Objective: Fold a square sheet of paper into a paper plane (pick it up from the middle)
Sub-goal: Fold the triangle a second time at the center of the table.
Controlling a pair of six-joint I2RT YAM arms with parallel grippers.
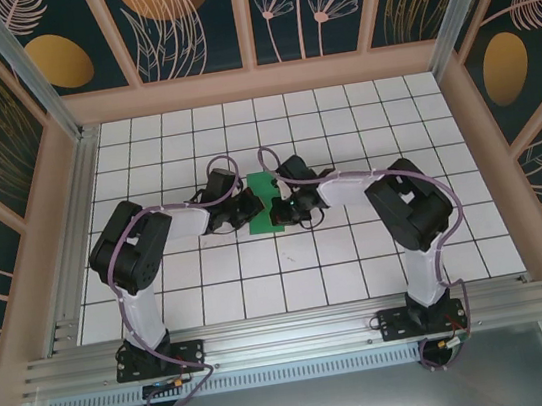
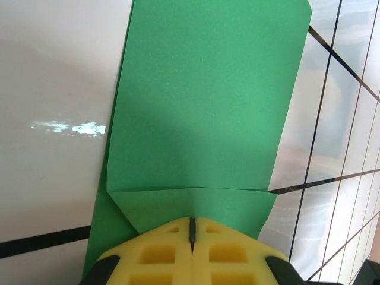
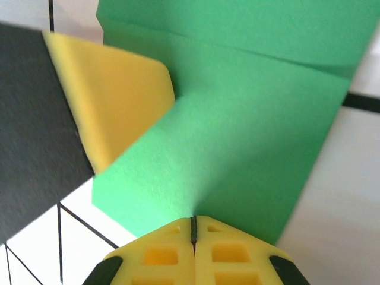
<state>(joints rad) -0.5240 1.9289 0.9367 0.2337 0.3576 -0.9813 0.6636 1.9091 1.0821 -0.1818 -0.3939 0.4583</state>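
left jaws, right jaws: pinched shut on opposite edges of green sheet (image 1: 259, 186) | tiled table (image 1: 361, 271) wide around

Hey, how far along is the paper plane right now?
Still early. Done: the green paper is already folded into layers, with a short creased flap near the left gripper. In hand: both grippers are shut at the sheet, the right gripper where the paper bulges up, probably working a crease. Left: there is no pointed nose or wings yet, so most folds remain.
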